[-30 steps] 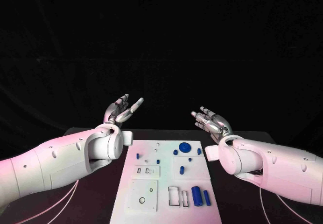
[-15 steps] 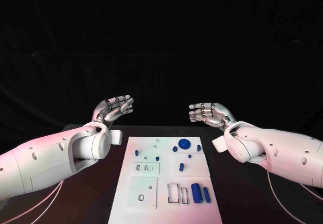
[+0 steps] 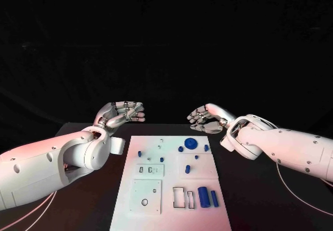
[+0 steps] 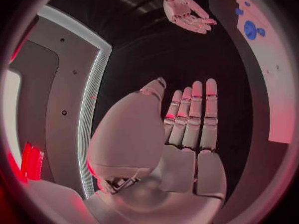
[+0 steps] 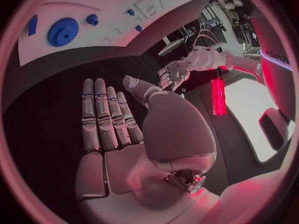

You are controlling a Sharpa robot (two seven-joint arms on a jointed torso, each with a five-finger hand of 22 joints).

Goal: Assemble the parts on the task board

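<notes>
We see left hand (image 3: 123, 113) and right hand (image 3: 207, 118) empty, fingers straight and together, beyond the task board's (image 3: 154, 211) far edge; board markings unreadable.

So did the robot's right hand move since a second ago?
Yes. The right hand has swung inward toward the left hand and turned over. It hangs past the far end of the task board, holding nothing.
</notes>
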